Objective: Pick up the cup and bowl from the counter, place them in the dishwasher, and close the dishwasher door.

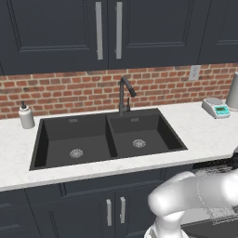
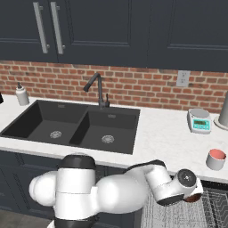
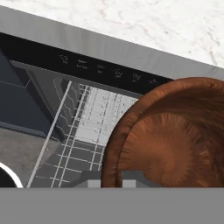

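A brown wooden bowl (image 3: 170,140) hangs tilted in my gripper (image 3: 112,181), which is shut on its rim. It hovers just above the grey wire rack (image 3: 83,127) of the open dishwasher (image 3: 100,68), below the black control strip. In the right base view the bowl (image 2: 194,198) peeks out under my hand, over the rack (image 2: 178,213). The cup (image 2: 217,159), white with a pink inside, stands upright on the counter (image 2: 169,133) to the right of my hand. The dishwasher door is hidden by my arm and the rack.
A black double sink (image 1: 107,137) with a dark faucet (image 1: 124,95) is cut into the counter. A soap bottle (image 1: 26,116) stands at its left. A small scale (image 1: 216,108) and a grey vessel (image 1: 234,90) sit at the far right.
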